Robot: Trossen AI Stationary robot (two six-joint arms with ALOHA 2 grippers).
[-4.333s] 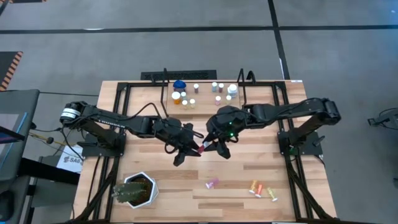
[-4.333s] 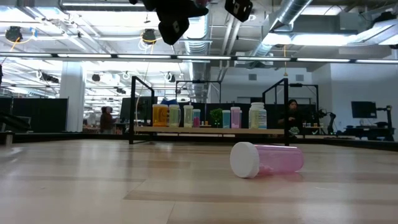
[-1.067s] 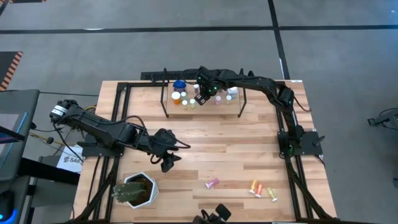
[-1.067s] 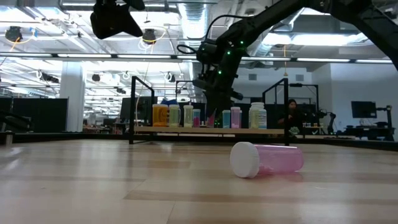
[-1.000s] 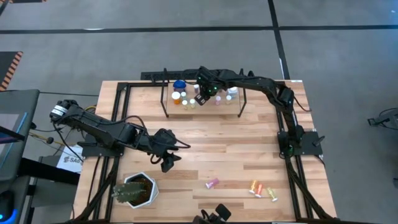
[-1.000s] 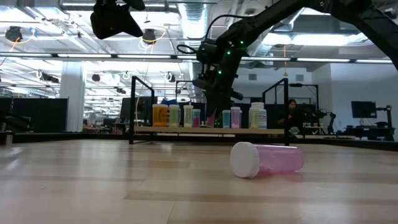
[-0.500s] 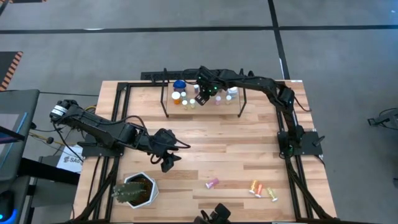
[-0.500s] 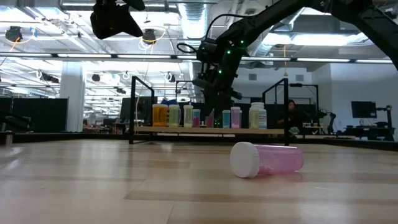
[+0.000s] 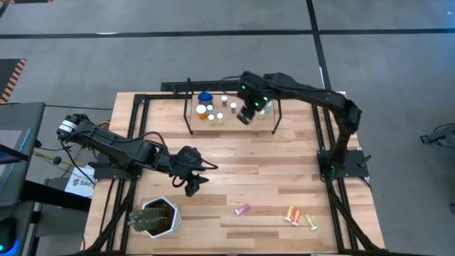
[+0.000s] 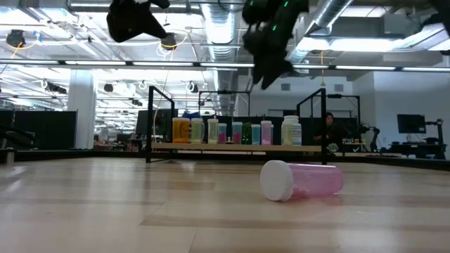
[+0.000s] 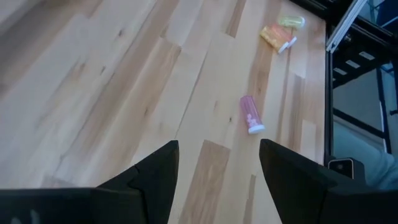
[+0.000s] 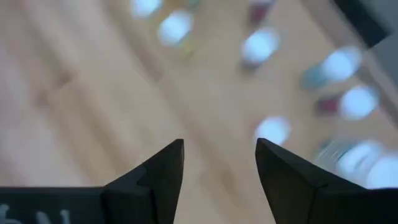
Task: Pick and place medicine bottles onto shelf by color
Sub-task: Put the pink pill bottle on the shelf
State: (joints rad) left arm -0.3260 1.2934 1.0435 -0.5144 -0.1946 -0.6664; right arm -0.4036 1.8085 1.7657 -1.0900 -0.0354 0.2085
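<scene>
Small white-capped medicine bottles [image 9: 220, 108] with orange, pink and pale bodies stand on the shelf [image 9: 231, 122]. Above it the right hand [image 9: 245, 116] hangs released and empty; the left hand [image 9: 192, 186] hovers unclenched over the bench [image 9: 284, 178].

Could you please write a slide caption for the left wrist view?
Open left gripper hovers above the table, facing a fallen pink bottle.

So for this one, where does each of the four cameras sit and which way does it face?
High view: overhead, straight down on the table, both arms and the shelf.
Low view: table height, facing the shelf past a fallen pink bottle; arms overhead.
Left wrist: past the open left gripper at that same pink bottle.
Right wrist: past the open right gripper, above the shelf bottles.
</scene>
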